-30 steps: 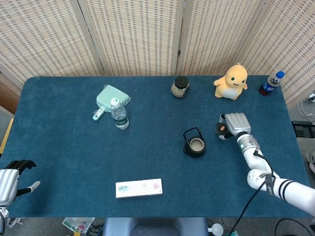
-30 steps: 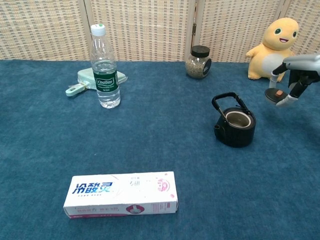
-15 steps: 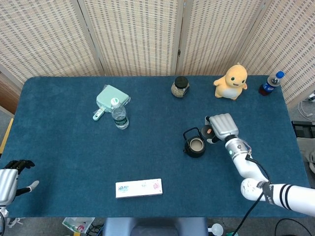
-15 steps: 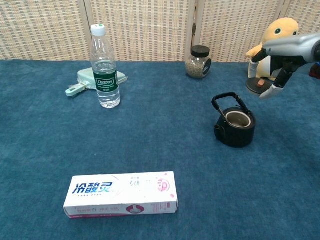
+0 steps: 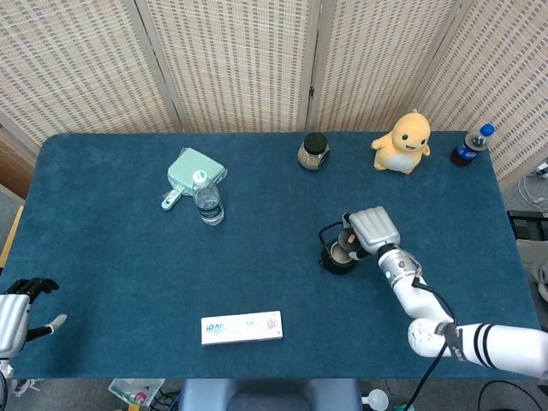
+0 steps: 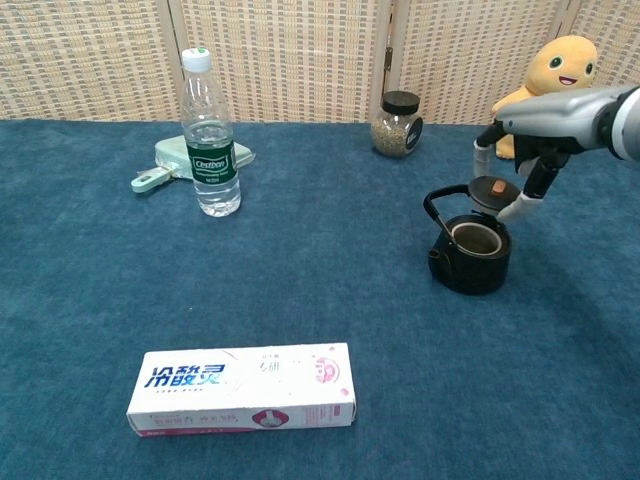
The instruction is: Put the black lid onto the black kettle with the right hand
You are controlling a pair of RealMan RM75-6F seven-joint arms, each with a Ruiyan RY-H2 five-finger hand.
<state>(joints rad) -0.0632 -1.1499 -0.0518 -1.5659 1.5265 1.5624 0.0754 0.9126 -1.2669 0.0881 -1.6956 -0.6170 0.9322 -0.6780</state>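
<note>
The black kettle (image 6: 470,257) stands open on the blue table, its handle tilted to the left (image 5: 337,255). Just above its mouth hangs the black lid (image 6: 494,192), round with a small orange knob, tilted and not touching the rim. My right hand (image 6: 535,150) holds the lid from above, pinched between its fingers (image 5: 370,229). In the head view the lid (image 5: 348,240) shows partly under that hand. My left hand (image 5: 15,315) hangs above the table's near left edge, far from the kettle, holding nothing; whether its dark fingers are spread or curled is not plain.
A yellow plush toy (image 6: 553,80) and a dark-lidded jar (image 6: 397,124) stand behind the kettle. A water bottle (image 6: 210,135) and a green case (image 6: 185,160) are at the back left. A toothpaste box (image 6: 243,388) lies near the front. A blue-capped bottle (image 5: 470,145) is at the far right.
My right hand has carried the lid leftward across the table, from well right of the kettle to just over its mouth. The left hand and kettle have not moved.
</note>
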